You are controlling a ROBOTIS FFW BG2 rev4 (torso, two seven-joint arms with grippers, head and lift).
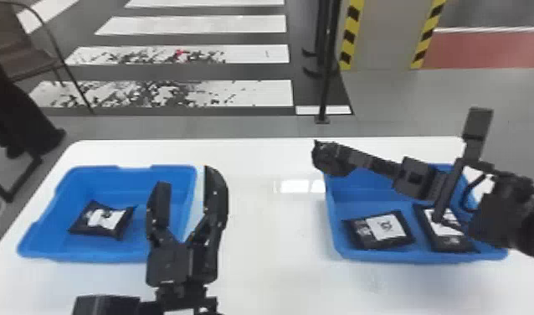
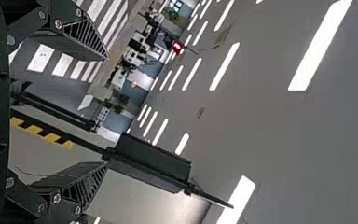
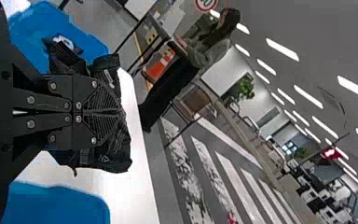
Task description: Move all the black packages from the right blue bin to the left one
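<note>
Right pincer (image 3: pixel 121 112) pinching black package (image 3: pixel 114 156) over inner corner of right bin (image 1: pixel 404 256), toward far edge of tabletop (image 1: pixel 262 251). Carry high, clear spread left pincer (image 1: pixel 186 178), lower deep into left bin (image 1: pixel 107 182), then release.

Left claw (image 1: pixel 187 176) — 2 fingers (image 2: pixel 77 42) spread apart — with a black stand (image 2: pixel 149 162), floor stripes (image 2: pixel 40 58) and ceiling lights (image 2: pixel 319 46) beyond.

Indoor lab-type hall. Beyond white table (image 1: pixel 270 259): crosswalk stripes (image 1: pixel 195 25) on floor, pillar (image 1: pixel 385 33) with hazard-tape edges. Much farther past table, what look like office desks (image 3: pixel 328 214); high above table, strip lights (image 3: pixel 282 49).
</note>
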